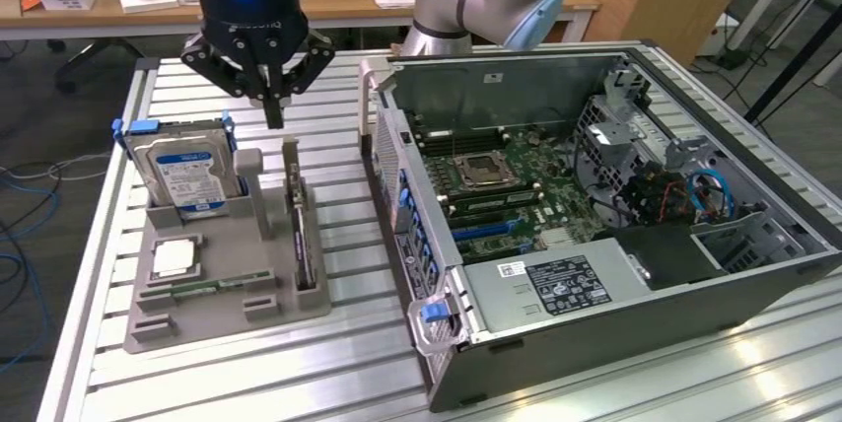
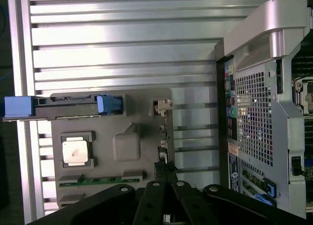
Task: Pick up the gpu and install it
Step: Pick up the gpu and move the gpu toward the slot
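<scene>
Where gpu (image 1: 303,235) stands in holder (image 1: 244,259), closed end effector (image 1: 274,116) above.

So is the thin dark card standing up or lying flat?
Standing up on its edge: the gpu sits in a slot of the grey holder, close to the shut gripper.

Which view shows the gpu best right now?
The exterior view: the gpu stands on edge in the grey holder beside the computer case, its full length visible. The wrist view looks down on it, giving just its thin top edge and bracket.
</scene>
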`<action>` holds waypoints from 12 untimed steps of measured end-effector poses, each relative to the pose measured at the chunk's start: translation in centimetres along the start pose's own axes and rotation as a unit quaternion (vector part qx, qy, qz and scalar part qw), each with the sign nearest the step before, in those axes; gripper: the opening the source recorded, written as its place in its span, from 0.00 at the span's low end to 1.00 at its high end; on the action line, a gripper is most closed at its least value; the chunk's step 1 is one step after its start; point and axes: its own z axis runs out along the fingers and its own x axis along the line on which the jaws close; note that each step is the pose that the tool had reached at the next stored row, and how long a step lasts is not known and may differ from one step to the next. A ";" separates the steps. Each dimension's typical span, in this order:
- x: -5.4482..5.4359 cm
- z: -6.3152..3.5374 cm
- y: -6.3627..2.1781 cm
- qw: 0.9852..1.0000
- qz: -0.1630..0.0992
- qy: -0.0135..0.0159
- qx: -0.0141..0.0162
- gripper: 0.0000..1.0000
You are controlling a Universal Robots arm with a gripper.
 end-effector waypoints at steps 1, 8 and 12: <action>0.0 0.00 0.00 1.000 0.000 0.000 0.000 0.11; 0.0 0.00 0.00 1.000 0.000 0.000 0.000 0.16; 0.0 0.00 0.00 1.000 0.000 0.000 0.000 0.29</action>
